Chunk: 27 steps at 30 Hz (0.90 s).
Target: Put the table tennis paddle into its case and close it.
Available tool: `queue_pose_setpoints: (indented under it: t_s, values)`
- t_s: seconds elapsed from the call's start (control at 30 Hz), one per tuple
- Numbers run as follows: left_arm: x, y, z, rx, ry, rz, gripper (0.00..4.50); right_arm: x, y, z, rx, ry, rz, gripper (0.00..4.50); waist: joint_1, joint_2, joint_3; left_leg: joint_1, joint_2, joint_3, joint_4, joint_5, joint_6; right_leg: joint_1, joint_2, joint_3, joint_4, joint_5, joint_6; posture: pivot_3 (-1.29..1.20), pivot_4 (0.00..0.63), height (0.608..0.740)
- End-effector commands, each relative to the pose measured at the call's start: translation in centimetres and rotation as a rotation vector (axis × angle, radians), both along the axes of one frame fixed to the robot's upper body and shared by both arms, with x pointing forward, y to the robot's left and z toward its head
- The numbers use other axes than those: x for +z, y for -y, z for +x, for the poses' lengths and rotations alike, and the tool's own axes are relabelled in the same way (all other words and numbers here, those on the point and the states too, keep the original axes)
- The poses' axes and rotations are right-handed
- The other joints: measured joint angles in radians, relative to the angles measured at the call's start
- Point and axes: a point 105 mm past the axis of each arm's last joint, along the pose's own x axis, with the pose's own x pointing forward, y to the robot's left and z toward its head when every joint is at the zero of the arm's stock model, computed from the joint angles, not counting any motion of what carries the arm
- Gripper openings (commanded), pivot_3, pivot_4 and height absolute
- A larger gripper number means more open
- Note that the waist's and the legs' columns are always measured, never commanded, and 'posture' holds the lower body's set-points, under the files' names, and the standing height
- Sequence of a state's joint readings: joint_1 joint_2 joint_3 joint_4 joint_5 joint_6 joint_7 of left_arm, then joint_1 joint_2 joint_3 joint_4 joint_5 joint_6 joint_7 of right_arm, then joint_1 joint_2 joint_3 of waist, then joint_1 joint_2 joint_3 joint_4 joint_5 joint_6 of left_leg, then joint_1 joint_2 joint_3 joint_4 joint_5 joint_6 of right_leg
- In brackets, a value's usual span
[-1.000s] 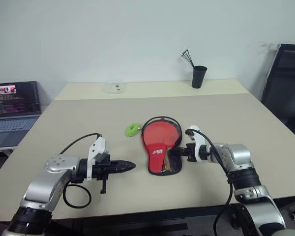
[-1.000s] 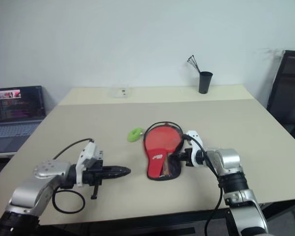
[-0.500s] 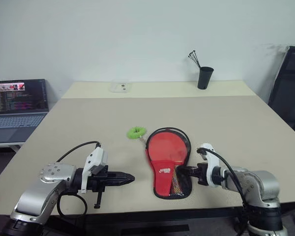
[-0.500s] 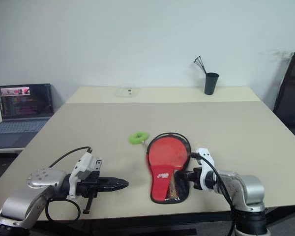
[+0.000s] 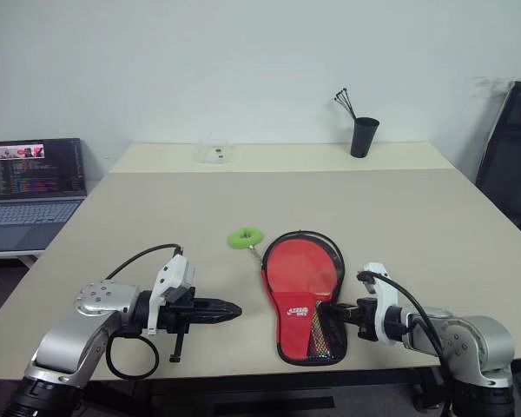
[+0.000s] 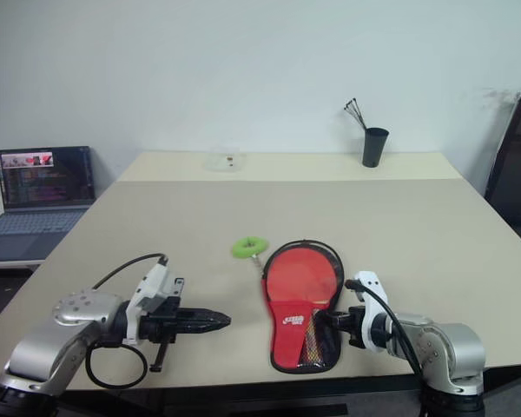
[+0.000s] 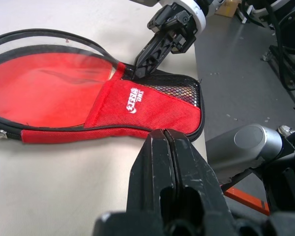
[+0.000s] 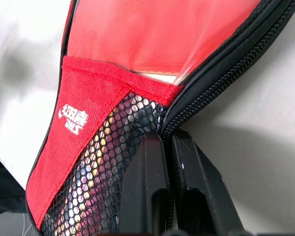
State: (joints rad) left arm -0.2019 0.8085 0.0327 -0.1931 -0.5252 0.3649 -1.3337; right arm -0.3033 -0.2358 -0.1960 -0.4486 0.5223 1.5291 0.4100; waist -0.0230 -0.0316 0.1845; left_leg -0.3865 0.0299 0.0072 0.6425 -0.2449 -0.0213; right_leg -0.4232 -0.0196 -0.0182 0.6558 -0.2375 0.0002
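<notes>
- Left eye view: beige surface point(image 5: 417, 208), near edge carrying the case point(image 5: 306, 300), red fabric with black zipper edge, white logo and mesh pocket at the narrow end.
- Table tennis paddle point(image 5: 302, 269): red face lying inside the case, zipper edge open around the round end; handle under the mesh pocket.
- Green ring tag point(image 5: 244, 236): on the surface just left of the round end of the case.
- Right hand point(image 5: 333, 310): fingers pressed together, tips at the case's zipper edge beside the mesh pocket; whether they pinch it cannot be told.
- Left hand point(image 5: 228, 309): fingers closed, holding nothing, pointing toward the case, apart from it.
- Black cup point(image 5: 363, 136) with sticks: far edge.
- Laptop point(image 5: 33, 184): open, beside the surface, left.
</notes>
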Motion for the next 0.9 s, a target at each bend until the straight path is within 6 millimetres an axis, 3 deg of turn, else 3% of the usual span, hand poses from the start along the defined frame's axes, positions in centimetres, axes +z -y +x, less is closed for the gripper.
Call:
queue_pose_setpoints:
  t_s: [0.03, 0.3, 0.57, 0.73, 0.9]
  values:
    - [0.4, 0.2, -0.1, -0.003, 0.015, -0.009, 0.0, -1.1, 0.9, -0.6, -0.012, -0.056, -0.043, 0.03, 0.0, 0.0, 0.0, 0.0, 0.0, 0.0, 0.0, 0.0, 0.0, 0.0, 0.0, 0.0, 0.0, 0.0, 0.0, 0.0, 0.15, 0.74]
    - [0.4, 0.1, -0.1, 0.007, 0.013, -0.008, 0.0, -1.1, 1.7, -0.4, -0.008, -0.054, -0.075, 0.03, 0.005, 0.0, 0.0, -0.001, 0.0, -0.001, 0.0, 0.0, 0.0, 0.001, -0.001, -0.001, -0.001, 0.0, 0.0, 0.0, 0.15, 0.74]
    - [0.3, 0.2, 0.1, 0.018, 0.018, -0.009, 0.0, -0.3, 0.9, 0.7, -0.054, -0.024, -0.045, 0.03, 0.004, -0.001, -0.001, 0.0, 0.0, -0.002, 0.001, 0.0, 0.0, 0.002, 0.0, -0.001, -0.002, 0.001, 0.001, 0.0, 0.15, 0.74]
    - [0.0, 0.0, 0.1, 0.029, 0.02, 0.004, 0.0, 0.5, 1.0, 0.8, -0.015, 0.041, -0.084, 1.43, -0.002, -0.001, -0.001, 0.0, 0.0, -0.002, 0.001, 0.0, 0.0, 0.002, 0.0, -0.001, -0.001, 0.001, 0.001, 0.0, 0.15, 0.74]
    - [-0.4, -0.3, 0.4, 0.053, 0.028, 0.02, 0.0, 2.9, 1.0, 1.5, -0.022, 0.125, -0.058, 3.09, -0.002, -0.001, 0.0, 0.0, 0.0, -0.002, 0.001, 0.0, 0.0, 0.001, 0.0, 0.0, -0.001, 0.001, 0.002, 0.0, 0.15, 0.74]
